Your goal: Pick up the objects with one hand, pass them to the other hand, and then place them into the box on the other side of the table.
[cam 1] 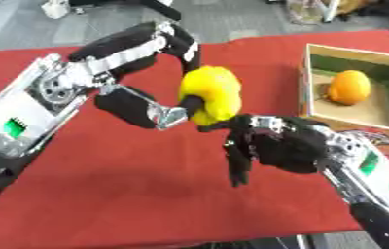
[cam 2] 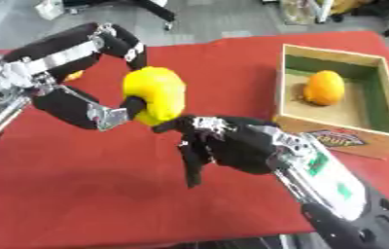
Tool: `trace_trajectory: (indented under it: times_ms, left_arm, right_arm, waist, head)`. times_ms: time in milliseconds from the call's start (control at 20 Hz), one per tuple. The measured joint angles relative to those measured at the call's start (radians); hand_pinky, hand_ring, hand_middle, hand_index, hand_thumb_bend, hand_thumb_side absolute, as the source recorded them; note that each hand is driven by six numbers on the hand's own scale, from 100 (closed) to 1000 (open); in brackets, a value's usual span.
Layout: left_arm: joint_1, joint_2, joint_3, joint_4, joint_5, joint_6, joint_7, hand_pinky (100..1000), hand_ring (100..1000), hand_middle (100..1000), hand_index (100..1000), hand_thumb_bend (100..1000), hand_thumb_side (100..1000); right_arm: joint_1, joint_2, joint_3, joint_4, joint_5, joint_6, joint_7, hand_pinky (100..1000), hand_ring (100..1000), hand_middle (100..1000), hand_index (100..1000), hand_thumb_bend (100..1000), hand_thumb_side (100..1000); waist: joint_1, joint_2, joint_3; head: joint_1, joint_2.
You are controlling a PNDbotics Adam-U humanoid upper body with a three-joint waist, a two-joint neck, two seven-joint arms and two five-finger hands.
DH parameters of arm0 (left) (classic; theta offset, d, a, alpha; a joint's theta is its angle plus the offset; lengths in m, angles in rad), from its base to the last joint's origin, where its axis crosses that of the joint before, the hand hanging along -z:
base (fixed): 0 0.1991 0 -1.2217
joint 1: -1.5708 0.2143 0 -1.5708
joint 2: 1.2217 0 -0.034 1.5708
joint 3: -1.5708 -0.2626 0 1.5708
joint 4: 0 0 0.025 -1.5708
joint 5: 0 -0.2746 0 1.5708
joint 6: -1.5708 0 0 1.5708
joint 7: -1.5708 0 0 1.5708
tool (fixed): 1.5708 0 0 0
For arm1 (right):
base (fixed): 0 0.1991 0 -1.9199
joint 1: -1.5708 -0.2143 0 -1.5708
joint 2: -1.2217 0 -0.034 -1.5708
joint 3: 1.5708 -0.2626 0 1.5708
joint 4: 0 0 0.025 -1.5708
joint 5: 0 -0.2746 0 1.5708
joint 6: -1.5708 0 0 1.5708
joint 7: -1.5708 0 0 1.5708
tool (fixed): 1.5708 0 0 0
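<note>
The left robot hand (cam 1: 147, 73) has its fingers and thumb curled round a yellow fruit (cam 1: 211, 93), holding it up in the air above the red desk (cam 1: 104, 194), about midway across. The fruit bulges out of the grip toward the robot's right, so its free side faces the other arm. Just below and to the right of it sits the right robot hand (cam 1: 270, 143), with its fingers relaxed and mostly drooping toward the desk, holding nothing; its upper fingertips (cam 1: 208, 128) seem to touch or nearly touch the underside of the fruit, though I cannot say for sure that they make contact. From where I stand, the handover looks about to happen: the right robot hand needs to come up and close round the exposed side before the left lets go. Further right, near the desk's far edge, stands the wooden box (cam 1: 304, 78), with an orange fruit (cam 1: 348, 87) already lying inside it, well apart from both hands.
</note>
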Motion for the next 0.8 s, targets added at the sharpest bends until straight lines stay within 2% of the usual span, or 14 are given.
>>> trace_trajectory:
  times_ms: [800]
  left_arm:
    - [-0.026,-0.006,-0.044,0.081,0.039,0.028,-0.02,669,515,468,527,100,270]
  right_arm:
    - [-0.007,-0.009,0.015,-0.029,0.02,0.023,0.072,466,370,283,1000,100,910]
  waist:
    - [0.0,0.0,-0.007]
  head:
    - [0.008,0.0]
